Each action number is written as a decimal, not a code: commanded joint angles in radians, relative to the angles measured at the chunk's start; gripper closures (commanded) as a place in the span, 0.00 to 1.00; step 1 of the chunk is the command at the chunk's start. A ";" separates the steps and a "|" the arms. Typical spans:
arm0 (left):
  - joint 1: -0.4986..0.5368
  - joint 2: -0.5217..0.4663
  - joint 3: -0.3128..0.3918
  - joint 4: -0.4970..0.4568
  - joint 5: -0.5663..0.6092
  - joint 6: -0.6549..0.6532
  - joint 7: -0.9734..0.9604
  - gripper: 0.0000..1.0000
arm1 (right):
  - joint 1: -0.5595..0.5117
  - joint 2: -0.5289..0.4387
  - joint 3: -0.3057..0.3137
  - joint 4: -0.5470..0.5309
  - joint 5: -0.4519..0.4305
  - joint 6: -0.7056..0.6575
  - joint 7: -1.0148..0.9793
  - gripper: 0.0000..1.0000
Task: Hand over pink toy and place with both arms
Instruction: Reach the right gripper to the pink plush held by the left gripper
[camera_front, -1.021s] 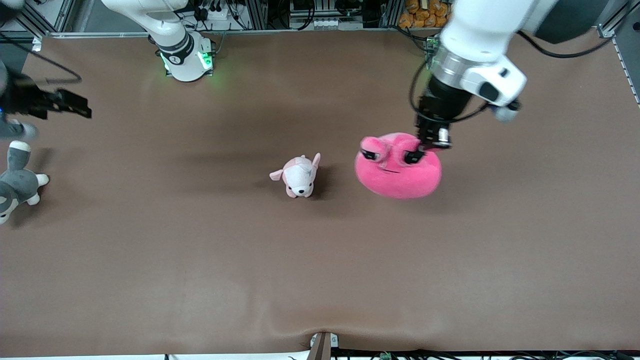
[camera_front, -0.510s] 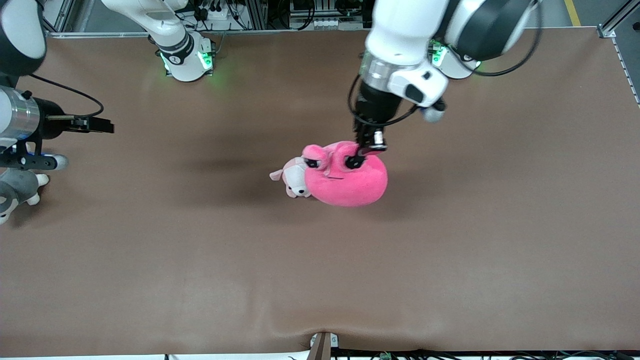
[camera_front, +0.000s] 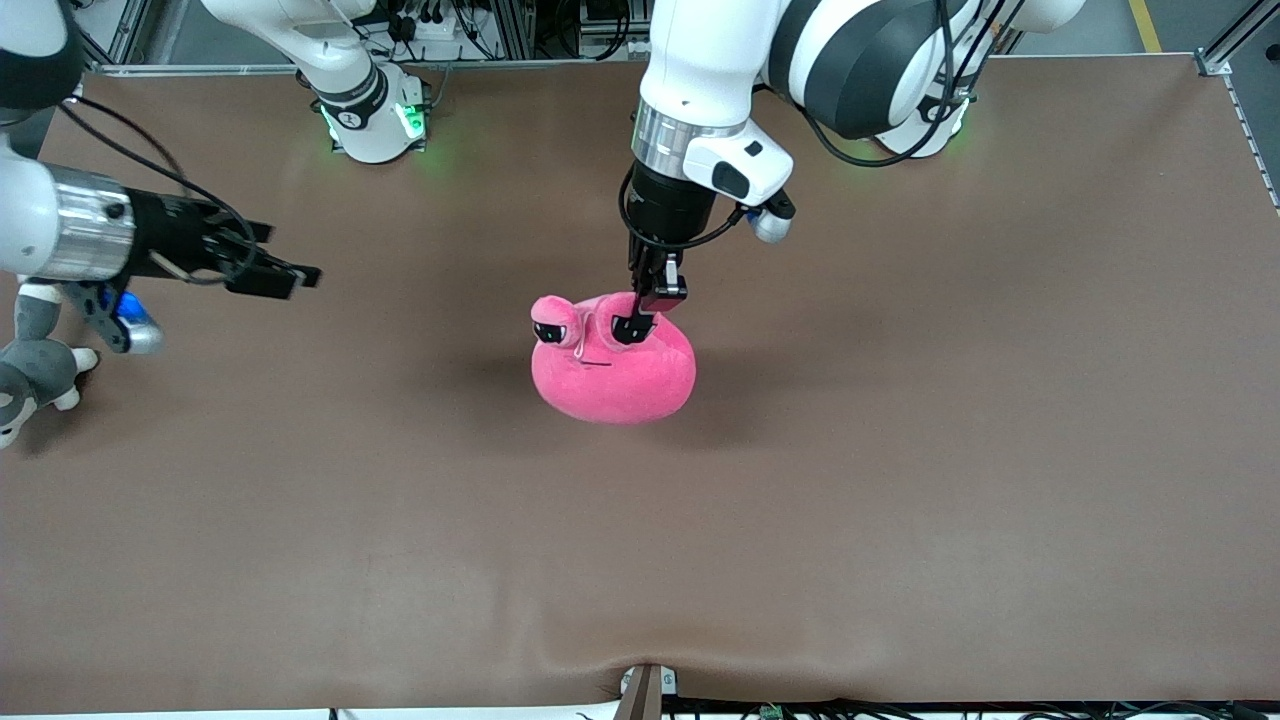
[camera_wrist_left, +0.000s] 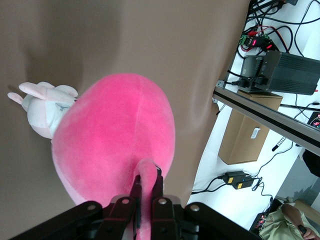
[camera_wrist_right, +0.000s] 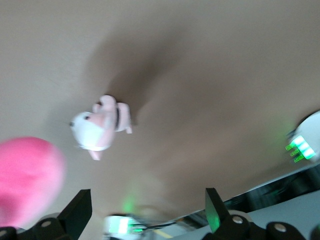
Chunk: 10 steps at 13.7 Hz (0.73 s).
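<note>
The pink toy (camera_front: 612, 365) hangs in the air over the middle of the table, its stalk eyes toward the front camera. My left gripper (camera_front: 650, 300) is shut on a flap at the toy's top, by one eye. In the left wrist view the toy (camera_wrist_left: 115, 145) fills the middle and my left gripper (camera_wrist_left: 147, 187) pinches a pink strip of it. My right gripper (camera_front: 280, 278) is open and empty, held at a slant over the table toward the right arm's end, pointing at the toy. In the right wrist view my right gripper (camera_wrist_right: 145, 210) is open wide and the toy (camera_wrist_right: 27, 175) shows at the edge.
A pale pink-and-white plush dog (camera_wrist_left: 42, 107) stands on the table under the pink toy, hidden in the front view; it also shows in the right wrist view (camera_wrist_right: 100, 127). A grey-and-white plush animal (camera_front: 30, 370) lies at the right arm's end of the table.
My left arm has carried the pink toy toward the right arm's end until it hangs over the plush dog. My right gripper has moved toward the middle of the table.
</note>
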 joint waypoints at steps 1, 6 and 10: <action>-0.014 0.038 0.019 0.041 0.027 0.023 -0.034 1.00 | 0.084 0.024 -0.004 0.010 0.034 0.098 0.243 0.00; -0.029 0.040 0.031 0.040 0.027 0.028 -0.048 1.00 | 0.179 0.066 -0.004 0.010 0.083 0.371 0.570 0.00; -0.035 0.038 0.039 0.040 0.027 0.028 -0.050 1.00 | 0.254 0.109 -0.004 0.012 0.096 0.499 0.709 0.00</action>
